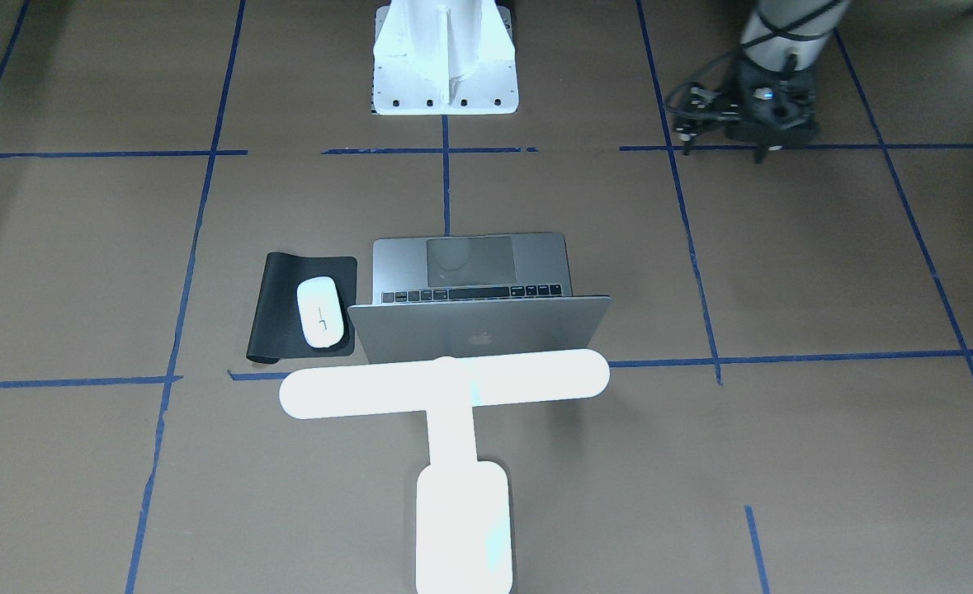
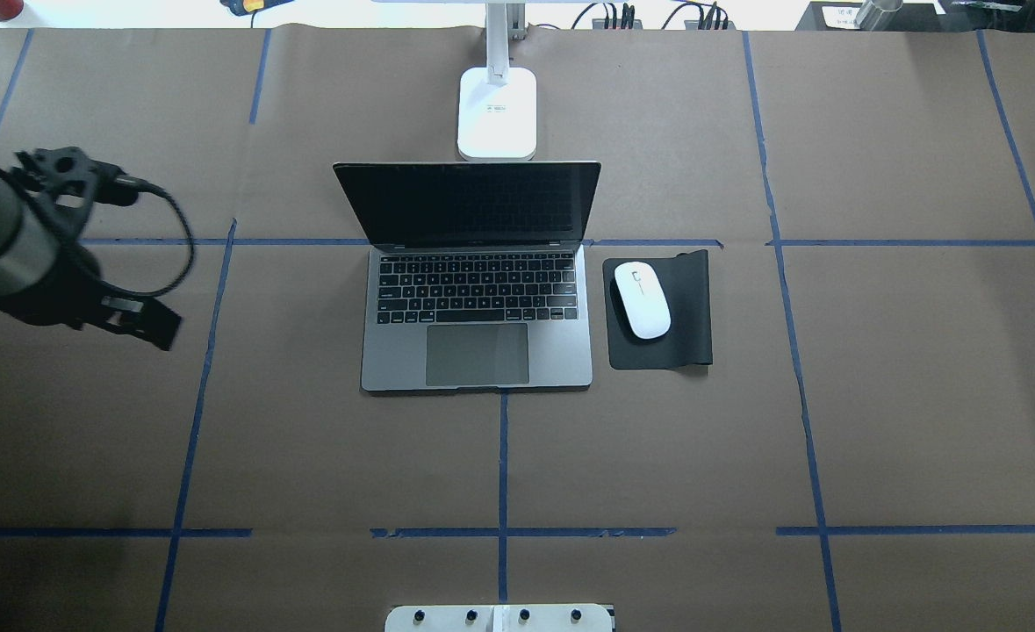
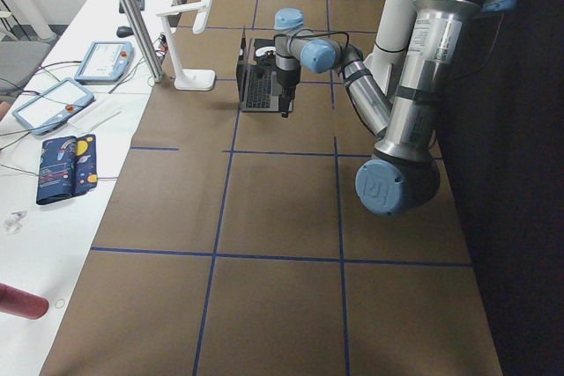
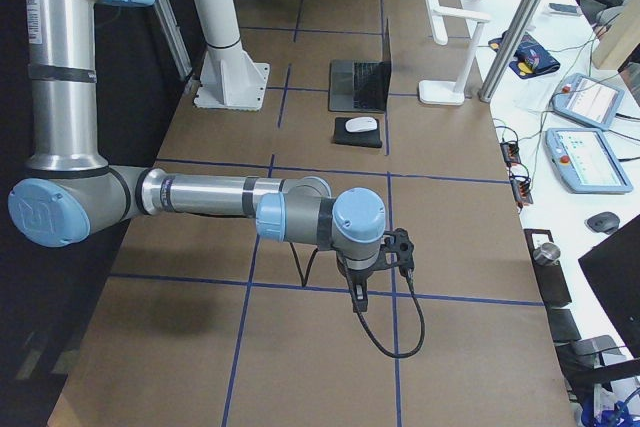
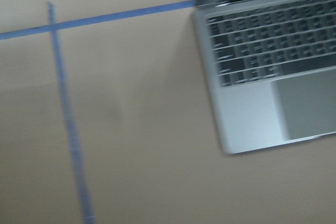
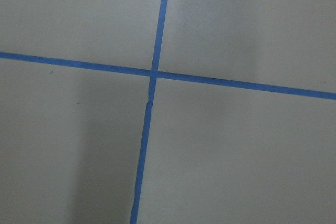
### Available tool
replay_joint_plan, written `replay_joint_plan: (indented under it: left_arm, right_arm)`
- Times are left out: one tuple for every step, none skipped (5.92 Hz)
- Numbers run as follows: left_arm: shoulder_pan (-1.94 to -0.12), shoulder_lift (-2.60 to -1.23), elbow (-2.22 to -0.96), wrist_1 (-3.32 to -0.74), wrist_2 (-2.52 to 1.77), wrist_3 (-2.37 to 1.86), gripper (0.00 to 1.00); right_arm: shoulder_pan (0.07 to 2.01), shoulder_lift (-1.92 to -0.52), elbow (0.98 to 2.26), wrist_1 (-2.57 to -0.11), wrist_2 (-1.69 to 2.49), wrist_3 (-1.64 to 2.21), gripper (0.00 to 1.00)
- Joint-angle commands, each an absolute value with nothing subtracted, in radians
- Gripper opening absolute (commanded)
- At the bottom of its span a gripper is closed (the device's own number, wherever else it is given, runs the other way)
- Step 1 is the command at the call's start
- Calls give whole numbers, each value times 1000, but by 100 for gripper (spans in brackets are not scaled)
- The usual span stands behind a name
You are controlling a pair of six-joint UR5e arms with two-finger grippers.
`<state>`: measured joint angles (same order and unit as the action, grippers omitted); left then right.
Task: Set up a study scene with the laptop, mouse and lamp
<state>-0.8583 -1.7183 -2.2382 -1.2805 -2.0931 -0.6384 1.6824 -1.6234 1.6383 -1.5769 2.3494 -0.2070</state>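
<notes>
While the laptop (image 2: pixel 477 351) stands open, mouse (image 2: pixel 642 300) on mouse pad (image 2: pixel 684 298), lamp (image 2: pixel 497 114) behind, left gripper (image 2: pixel 153 323) and right gripper (image 4: pixel 357 302) (both well apart): open.

Heads up, your left wrist view is smeared with blur, and the laptop (image 5: pixel 262 61) runs off its top and right edges. From overhead, the lamp (image 2: pixel 497 110) behind the laptop loses its head past the top edge. The left gripper (image 1: pixel 724 142), well off to the laptop's side, has its jaws wide open. Same story with the right gripper (image 4: pixel 358 302), far from the laptop.
</notes>
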Motion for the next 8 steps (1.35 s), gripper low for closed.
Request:
replay_joint_plan:
  left_arm:
    - [-1041,-1600,-2234,-1281,-2158,-389,100]
    - [-1111,-1560,-2224,-1278,-2160,-292,100]
    - [-1176,-1530,-2176,-1282,-2189,-222,100]
    - [-1245,-1522,-2096,-1288,-2239,-150,100]
    - [-1344,-1519,-2000,-1290,-2256,-8,100]
    - [-1435,-1519,-1888,-1298,-2311,149,100]
    - [-1504,-1519,-1793,-1357,-2318,222,100]
    - [-1538,-1510,-1716,-1427,-2318,225,100]
  right_arm:
    - [1675,-1641,1632,-1514,2341,-149,100]
    - [1675,-1641,1632,-1516,2351,-77,100]
    - [1672,-1641,1615,-1520,2391,-71,100]
    - [1674,-1641,1597,-1525,2486,-71,100]
    - [1672,-1641,1597,-1535,2494,-34,100]
    - [1652,-1643,1597,-1539,2478,6,100]
    - [1643,-1641,1597,-1537,2458,6,100]
    - [1643,-1643,1597,-1537,2450,6,100]
